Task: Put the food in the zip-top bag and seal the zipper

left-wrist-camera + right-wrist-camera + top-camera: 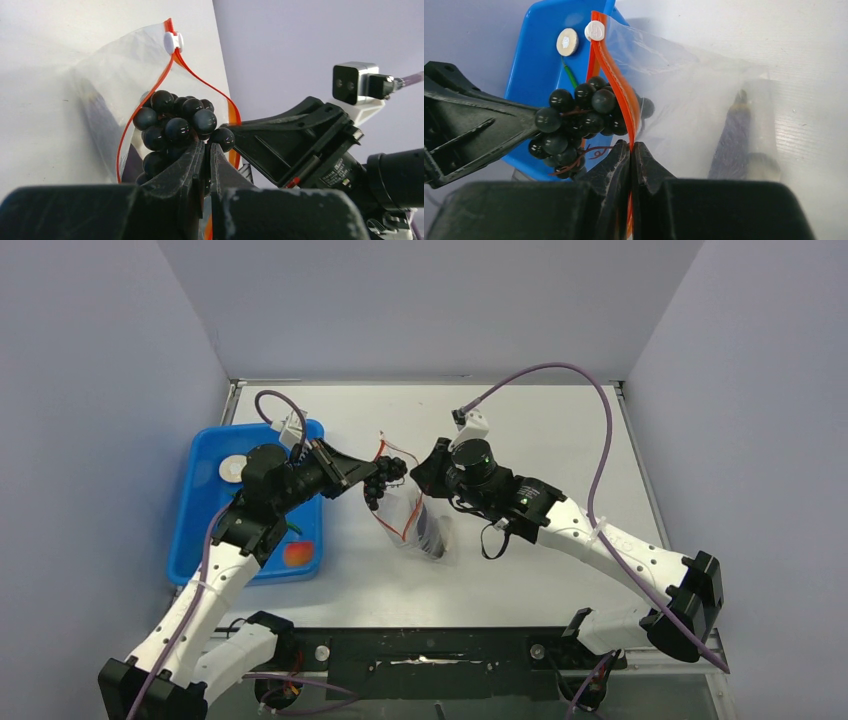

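My left gripper (368,478) is shut on the stem of the dark purple grape bunch (175,125), holding it at the open mouth of the clear zip-top bag (415,522). Part of the bunch (579,115) sits past the red zipper (616,85). My right gripper (630,146) is shut on the zipper strip and holds that edge of the mouth up. The white slider (173,42) sits at the far end of the zipper. A dark purple item (734,140) lies deep inside the bag. On the tray lie a pale disc (232,469), a green pod (570,76) and an orange-red fruit (297,554).
The blue tray (205,530) lies on the white table at the left, under my left arm. The two grippers face each other closely over the bag. Grey walls close in the table on three sides.
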Robot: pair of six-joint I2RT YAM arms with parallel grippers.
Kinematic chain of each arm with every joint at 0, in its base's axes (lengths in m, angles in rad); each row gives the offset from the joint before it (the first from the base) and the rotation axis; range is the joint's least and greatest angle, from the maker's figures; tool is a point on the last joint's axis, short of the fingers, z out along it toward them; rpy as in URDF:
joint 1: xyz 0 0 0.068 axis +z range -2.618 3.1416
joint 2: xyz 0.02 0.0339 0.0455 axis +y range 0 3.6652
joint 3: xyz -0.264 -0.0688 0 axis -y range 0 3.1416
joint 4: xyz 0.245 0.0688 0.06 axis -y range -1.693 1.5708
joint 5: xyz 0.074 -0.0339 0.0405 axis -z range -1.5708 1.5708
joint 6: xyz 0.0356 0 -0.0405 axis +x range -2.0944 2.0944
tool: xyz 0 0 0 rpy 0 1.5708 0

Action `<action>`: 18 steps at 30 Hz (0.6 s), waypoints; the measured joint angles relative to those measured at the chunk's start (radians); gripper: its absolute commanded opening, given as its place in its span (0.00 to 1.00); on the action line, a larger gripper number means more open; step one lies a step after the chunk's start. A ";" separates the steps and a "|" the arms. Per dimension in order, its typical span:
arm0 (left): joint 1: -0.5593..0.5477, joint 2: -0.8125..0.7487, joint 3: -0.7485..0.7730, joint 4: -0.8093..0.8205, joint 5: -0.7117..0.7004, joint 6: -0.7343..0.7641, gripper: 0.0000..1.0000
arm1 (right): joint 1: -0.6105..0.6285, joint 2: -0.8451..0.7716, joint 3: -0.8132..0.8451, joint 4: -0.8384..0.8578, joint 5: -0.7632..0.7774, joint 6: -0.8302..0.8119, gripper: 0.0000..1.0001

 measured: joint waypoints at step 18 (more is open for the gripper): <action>-0.054 0.062 -0.023 -0.012 -0.090 0.009 0.24 | 0.014 0.041 0.000 0.024 -0.048 0.000 0.00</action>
